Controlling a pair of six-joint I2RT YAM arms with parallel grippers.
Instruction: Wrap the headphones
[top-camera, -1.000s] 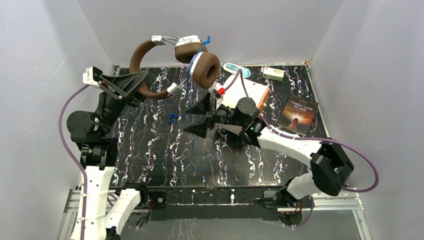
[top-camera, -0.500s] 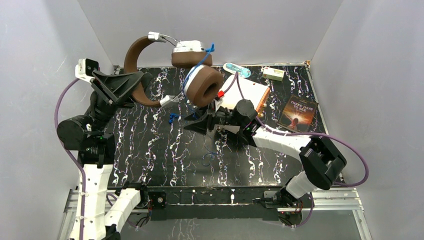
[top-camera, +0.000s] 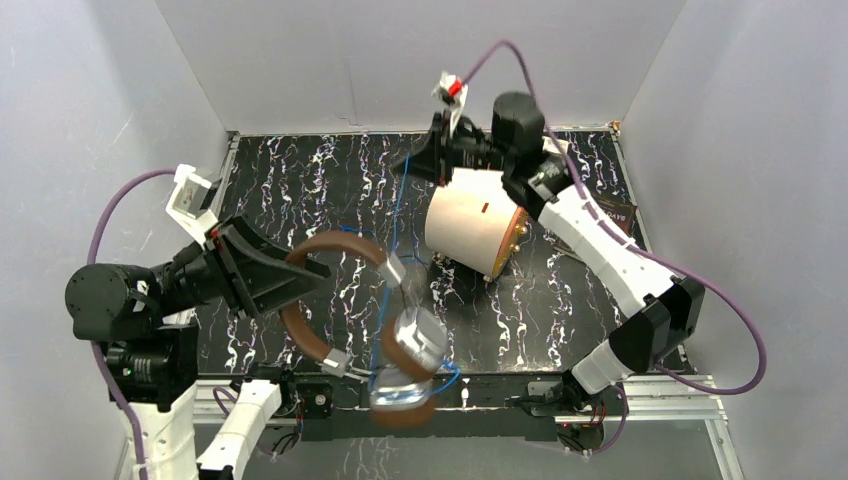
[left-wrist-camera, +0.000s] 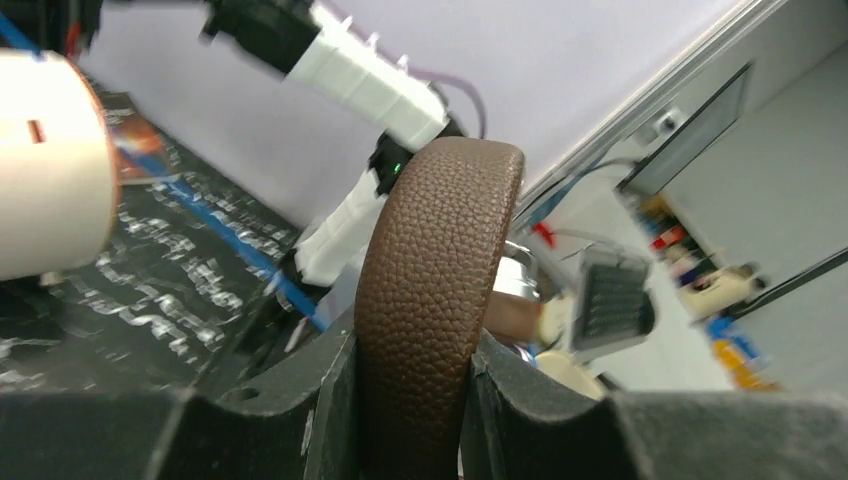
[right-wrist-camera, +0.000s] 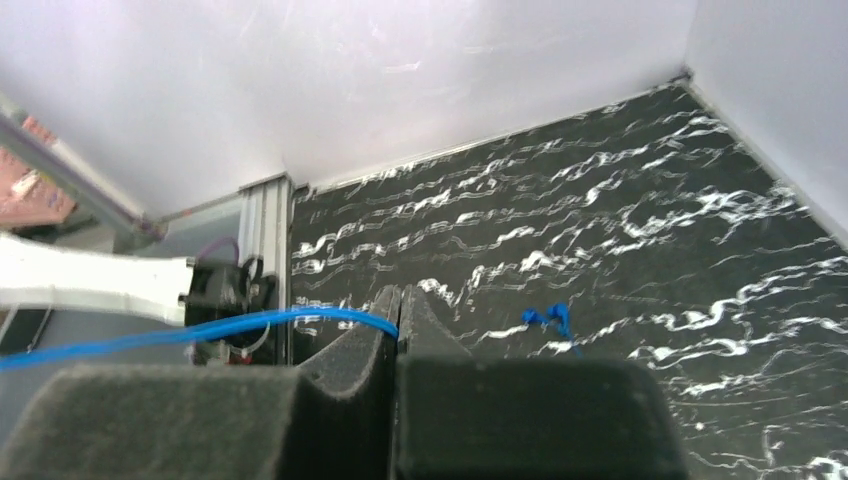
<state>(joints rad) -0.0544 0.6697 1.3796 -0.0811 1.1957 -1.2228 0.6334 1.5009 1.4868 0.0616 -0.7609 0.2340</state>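
The brown headphones (top-camera: 303, 335) hang high over the table's near edge, their silver-backed cups (top-camera: 417, 336) blurred at the bottom middle. My left gripper (top-camera: 312, 273) is shut on the padded headband (left-wrist-camera: 432, 260), which fills the gap between its jaws. A thin blue cable (top-camera: 397, 215) runs from the headphones up to my right gripper (top-camera: 408, 165), raised at the back middle. That gripper (right-wrist-camera: 398, 308) is shut on the cable (right-wrist-camera: 250, 325), which leaves its tips to the left. A blue knot of cable (right-wrist-camera: 548, 318) shows over the table beyond the tips.
A large cream cylinder (top-camera: 468, 222) lies on its side on the black marbled table (top-camera: 290, 190), right of centre, under the right arm. A dark book (top-camera: 622, 214) peeks out behind that arm at the right. White walls close in the back and sides.
The left arm swung the headphones from the back to the near edge. The right gripper closed on the blue cable and rose from the table's middle to the back.
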